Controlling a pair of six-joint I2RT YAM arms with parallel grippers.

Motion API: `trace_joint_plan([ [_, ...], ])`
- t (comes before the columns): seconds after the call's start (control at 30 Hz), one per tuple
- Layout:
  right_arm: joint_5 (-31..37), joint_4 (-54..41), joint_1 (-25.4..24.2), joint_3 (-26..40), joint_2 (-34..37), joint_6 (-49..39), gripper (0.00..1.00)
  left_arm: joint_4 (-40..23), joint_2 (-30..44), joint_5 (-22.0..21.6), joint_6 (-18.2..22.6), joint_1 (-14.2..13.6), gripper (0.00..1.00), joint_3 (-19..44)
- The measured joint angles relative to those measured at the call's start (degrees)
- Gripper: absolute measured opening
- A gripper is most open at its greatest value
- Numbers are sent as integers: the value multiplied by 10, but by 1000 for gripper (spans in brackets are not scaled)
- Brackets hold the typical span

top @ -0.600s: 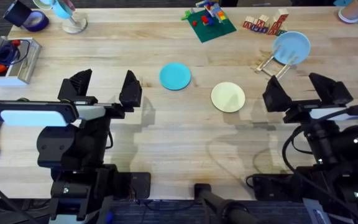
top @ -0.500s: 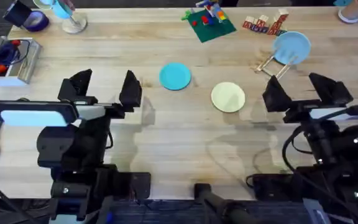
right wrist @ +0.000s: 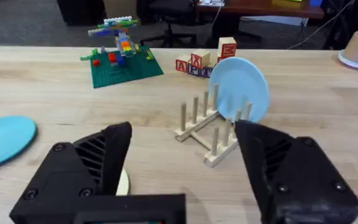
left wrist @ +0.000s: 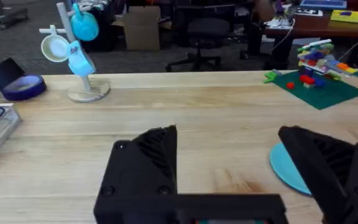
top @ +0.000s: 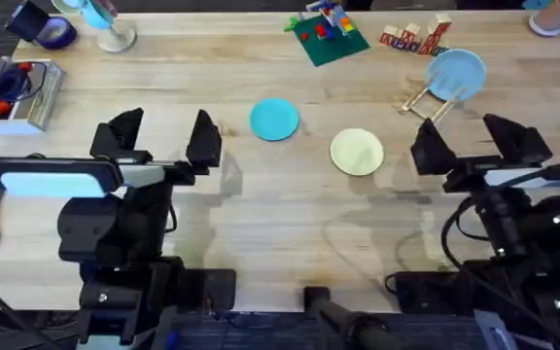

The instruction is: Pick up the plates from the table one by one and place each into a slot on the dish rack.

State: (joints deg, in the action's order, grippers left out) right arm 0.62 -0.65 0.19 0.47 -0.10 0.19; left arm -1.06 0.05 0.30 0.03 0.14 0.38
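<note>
Nothing has shifted in the last half-second — both arms hang just where they were. The left gripper [top: 161,134] is spread wide and empty, and so is the right gripper [top: 472,138].

The light blue plate [top: 456,73] already stands in the dish rack [right wrist: 211,132] at the far right. The bright blue plate [top: 274,119] lies flat on the table [top: 261,224] near the middle, the cream-yellow plate [top: 357,152] just right of it and nearer. I'd judge this a pause between picks — two plates left, the cream one closest to the right arm.
</note>
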Motion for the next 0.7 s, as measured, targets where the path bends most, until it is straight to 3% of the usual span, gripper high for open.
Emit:
trace_joint_plan([
  [0.17,0,-9,0,4,1,0,995,0,0,1,0,0,994,1],
  [0.3,0,-97,0,62,18,2,995,-9,3,1,-3,0,994,26],
  [0.47,0,-204,0,194,82,5,993,-48,57,6,-40,0,994,121],
  [0.7,-1,-351,0,418,236,7,995,-164,224,53,-63,0,994,293],
])
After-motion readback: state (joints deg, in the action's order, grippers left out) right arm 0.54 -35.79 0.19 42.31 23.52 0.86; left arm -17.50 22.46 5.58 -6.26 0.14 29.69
